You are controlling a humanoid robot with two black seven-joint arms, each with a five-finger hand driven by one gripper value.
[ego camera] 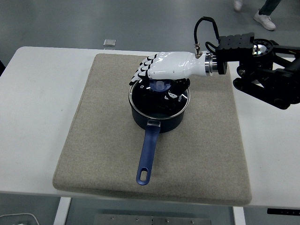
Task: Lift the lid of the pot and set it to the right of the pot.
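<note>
Glass pot lid [161,96] is on the blue pot [158,112] mid-mat [93,140], pot handle [147,152] running toward 6 o'clock. Right robot hand [161,70] sits over the knob [161,86], fingers curling down, can't tell if it's actually gripping. White bench [37,103] underneath.

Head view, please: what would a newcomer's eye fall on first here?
First, the white right hand over the glass lid of the dark blue pot, mid-mat. Next, the pot's long blue handle pointing toward the near edge across the beige mat. The lid sits on the pot.
</note>
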